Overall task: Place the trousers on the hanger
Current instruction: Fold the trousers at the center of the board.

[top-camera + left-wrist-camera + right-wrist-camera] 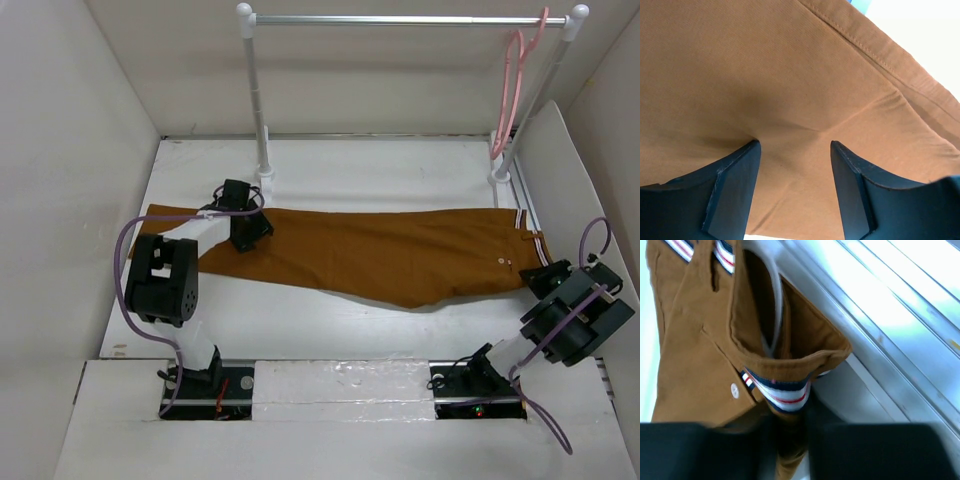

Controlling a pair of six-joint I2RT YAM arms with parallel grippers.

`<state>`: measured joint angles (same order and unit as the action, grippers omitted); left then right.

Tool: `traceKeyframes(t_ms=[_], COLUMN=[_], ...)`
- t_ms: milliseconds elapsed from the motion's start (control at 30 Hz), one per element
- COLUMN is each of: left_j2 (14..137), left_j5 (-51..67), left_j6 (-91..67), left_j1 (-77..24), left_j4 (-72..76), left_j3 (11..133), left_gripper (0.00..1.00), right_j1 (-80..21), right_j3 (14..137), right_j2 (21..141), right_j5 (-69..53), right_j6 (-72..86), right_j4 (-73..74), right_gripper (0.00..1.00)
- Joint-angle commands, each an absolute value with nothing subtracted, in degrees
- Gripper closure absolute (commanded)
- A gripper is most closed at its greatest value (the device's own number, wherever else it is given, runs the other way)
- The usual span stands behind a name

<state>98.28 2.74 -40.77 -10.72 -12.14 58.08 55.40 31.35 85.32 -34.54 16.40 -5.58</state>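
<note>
Right hand (785, 445) pinches trousers (695, 365) waistband; wrist and top views show.

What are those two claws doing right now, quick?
Left gripper: open, tips pressing on the trousers.
Right gripper: shut on the trousers at the waistband.

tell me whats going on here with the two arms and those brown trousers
The trousers lie flat across the table. The left hand is pressed onto the leg end with its fingers apart, cloth lying nearly flat between them. The right hand is closed on the waistband at the other end. The pink hanger hangs on the rail at the back right, not yet touched, so the trousers are not on it.
</note>
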Motion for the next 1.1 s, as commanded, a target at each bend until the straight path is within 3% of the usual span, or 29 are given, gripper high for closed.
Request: traceKeyframes(t_ms=[0, 33, 133, 200, 233, 333, 533, 700, 833, 967, 1067], left_j2=[95.5, 94.5, 90.0, 87.8, 86.9, 86.0, 88.8, 91.2, 92.4, 92.7, 92.7], left_j5=[-1.2, -1.8, -2.6, -2.5, -2.6, -3.8, -3.2, -3.2, -4.0, -5.3, -4.3], left_j6=[-39.0, -38.8, -37.4, -37.3, -37.4, -38.8, -40.7, -42.3, -43.3, -44.6, -46.1], left_j1=[-10.2, -11.0, -15.8, -21.3, -23.4, -30.4, -35.1, -37.9, -41.1, -44.7, -48.1], left_j4=[-17.0, -16.9, -16.9, -17.0, -17.3, -18.1, -15.4, -11.5, -10.6, -11.2, -10.2], left_j3=[55.4, 55.3, 55.8, 56.4, 56.9, 56.7, 51.8, 48.8, 49.0, 49.6, 49.7], left_gripper=[0.46, 0.46, 0.52, 0.66, 0.82, 0.99, 1.0, 1.0, 1.0, 1.0, 1.0], right_j1=[54.8, 54.2, 51.3, 48.3, 46.5, 35.5, 18.4, 5.7, -4.0, -7.6, -9.9], right_j3=[30.8, 31.4, 33.0, 35.6, 36.6, 40.0, 50.0, 52.6, 61.4, 79.0, 85.3], right_j2=[86.7, 85.3, 71.7, 63.1, 54.9, 46.4, 38.0, 31.5, 36.6, 46.0, 51.8], right_j5=[-38.9, -40.5, -40.8, -36.8, -35.6, -30.2, -25.8, -22.9, -19.6, -15.6, -13.5], right_j6=[16.4, 15.3, 11.0, 8.7, 8.6, 11.2, 14.4, 26.5, 28.3, 25.5, 24.2], right_j4=[-12.0, -8.6, 4.3, 12.6, 19.3, 28.5, 39.2, 34.4, 31.5, 31.5, 31.4], right_gripper=[0.87, 1.0, 1.0, 1.0, 1.0, 1.0, 1.0, 1.0, 1.0, 1.0, 1.0])
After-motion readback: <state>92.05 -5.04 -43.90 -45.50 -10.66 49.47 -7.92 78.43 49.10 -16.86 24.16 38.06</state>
